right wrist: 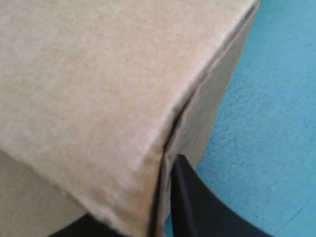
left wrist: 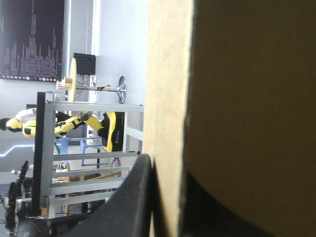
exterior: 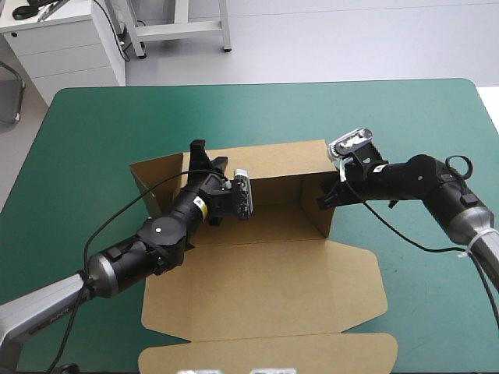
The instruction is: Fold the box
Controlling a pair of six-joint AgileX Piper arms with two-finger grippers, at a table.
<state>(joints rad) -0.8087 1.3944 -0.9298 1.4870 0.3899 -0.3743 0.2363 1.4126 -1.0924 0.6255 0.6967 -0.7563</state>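
The box (exterior: 265, 288) lies near the middle of the counter (exterior: 86, 125), closer to its near edge. Its tuck flap (exterior: 265, 352) reaches almost to that edge. Bare teal-green cover lies open beyond the box up to the far edge, and a wide strip runs down each side, broader on the right.

The box is a half-formed tray. The back wall (exterior: 273, 160) stands upright and the right wall (exterior: 321, 226) stands against it, making a corner. The left panel (exterior: 152, 183) splays outward. The floor (exterior: 273, 222) between the walls shows as plain board, and the lid lies flat on the counter toward the near edge.

The left gripper (exterior: 209, 156) sits at the left end of the back wall, its arm crossing over the floor's left part. In the left wrist view the board's pale top edge runs up between the fingers (left wrist: 131, 202), one black fin on each face, so they straddle the wall.

The right gripper (exterior: 326, 199) comes in from the right, over open cover, to the back right corner. In the right wrist view the right wall stands between its fingers (right wrist: 197, 207), one outside above the cover and one a dark shape inside. They are pinched on the board.
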